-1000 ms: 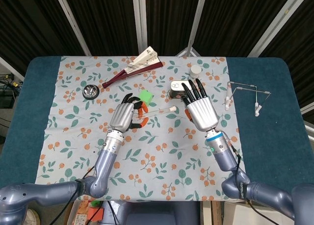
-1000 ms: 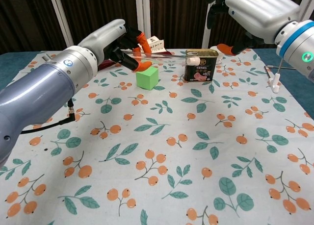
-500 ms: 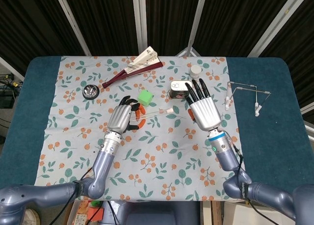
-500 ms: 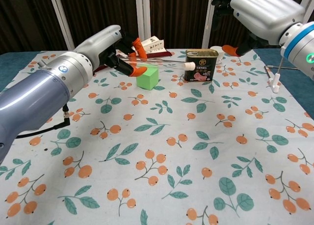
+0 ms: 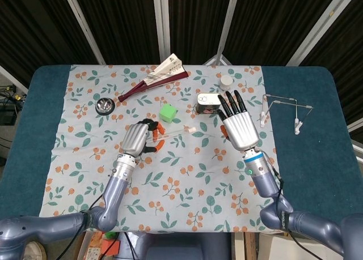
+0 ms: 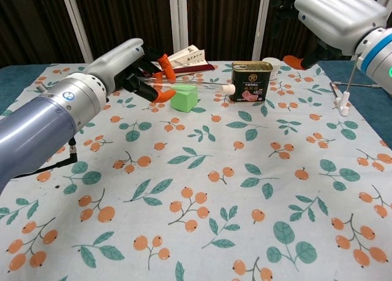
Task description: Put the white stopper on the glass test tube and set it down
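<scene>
Lower now than a second ago, the clear glass test tube (image 6: 184,83) with its white stopper (image 6: 229,88) has come down toward the surface (image 6: 202,189), carried by the left hand (image 5: 137,139). That hand grips the tube's near end, orange-tipped fingers (image 6: 163,61) curled around it, and the tube runs out level from them with the stopper at its far end. It does not touch the cloth yet. Just beyond the fingers sits a small green cube (image 6: 184,100), right behind the tube. Past the stopper end stands a black rectangular meat tin (image 6: 251,81). Above and right, the right hand (image 5: 241,128) has drifted right a little, hovering with its fingers spread, holding nothing. Beside it lies a bent wire frame with white caps (image 5: 281,110).
</scene>
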Available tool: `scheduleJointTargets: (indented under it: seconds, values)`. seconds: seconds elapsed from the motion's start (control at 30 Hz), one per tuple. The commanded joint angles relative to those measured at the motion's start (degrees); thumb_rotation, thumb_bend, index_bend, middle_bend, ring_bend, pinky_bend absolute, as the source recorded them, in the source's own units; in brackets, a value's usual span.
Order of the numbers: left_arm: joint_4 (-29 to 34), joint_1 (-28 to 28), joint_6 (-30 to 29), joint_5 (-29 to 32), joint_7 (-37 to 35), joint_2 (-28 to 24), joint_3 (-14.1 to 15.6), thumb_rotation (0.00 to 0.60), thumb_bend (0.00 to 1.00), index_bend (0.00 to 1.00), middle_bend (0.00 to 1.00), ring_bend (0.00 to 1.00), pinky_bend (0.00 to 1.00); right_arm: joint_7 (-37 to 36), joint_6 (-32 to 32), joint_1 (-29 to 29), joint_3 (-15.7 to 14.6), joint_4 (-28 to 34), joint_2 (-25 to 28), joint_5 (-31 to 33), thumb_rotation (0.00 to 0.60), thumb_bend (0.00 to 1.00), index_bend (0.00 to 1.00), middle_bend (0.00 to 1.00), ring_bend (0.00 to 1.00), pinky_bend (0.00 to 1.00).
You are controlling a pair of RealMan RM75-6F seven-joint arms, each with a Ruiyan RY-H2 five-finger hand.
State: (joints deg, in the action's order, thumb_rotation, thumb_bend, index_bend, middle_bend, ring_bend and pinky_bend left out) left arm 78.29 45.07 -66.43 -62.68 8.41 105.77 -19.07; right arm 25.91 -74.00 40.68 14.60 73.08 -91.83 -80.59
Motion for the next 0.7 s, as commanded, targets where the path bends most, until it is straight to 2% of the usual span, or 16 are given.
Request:
scheduleJointTargets:
  seconds: [0.03, 0.4, 0.7]
  values:
    - [-0.1, -0.5, -0.1, -0.5, -0.4, -0.1, 0.4, 0.600, 0.56, 0.64, 0.70, 0.31, 0.37, 0.0, -0.2, -0.1, 0.0, 0.1, 0.2, -0.1, 0.600, 0.38, 0.41, 0.15, 0.01, 0.02]
    - [-1.3, -3.2, 0.0, -1.8, -1.7, -0.4, 3.5, 0.600, 0.56, 0.64, 0.70, 0.31, 0.36, 0.0, -0.9, -0.8, 0.3, 0.7, 0.9, 0.4, 0.600, 0.38, 0.41, 0.15, 0.01, 0.02]
    - [-4.4, -4.1, 0.2, -3.7, -3.6, 1.5, 4.7, 0.600, 0.56, 0.64, 0.70, 0.31, 0.36, 0.3, -1.3, -1.2, 0.6, 1.5, 1.7, 0.7, 0.600, 0.38, 0.41, 0.15, 0.01, 0.02]
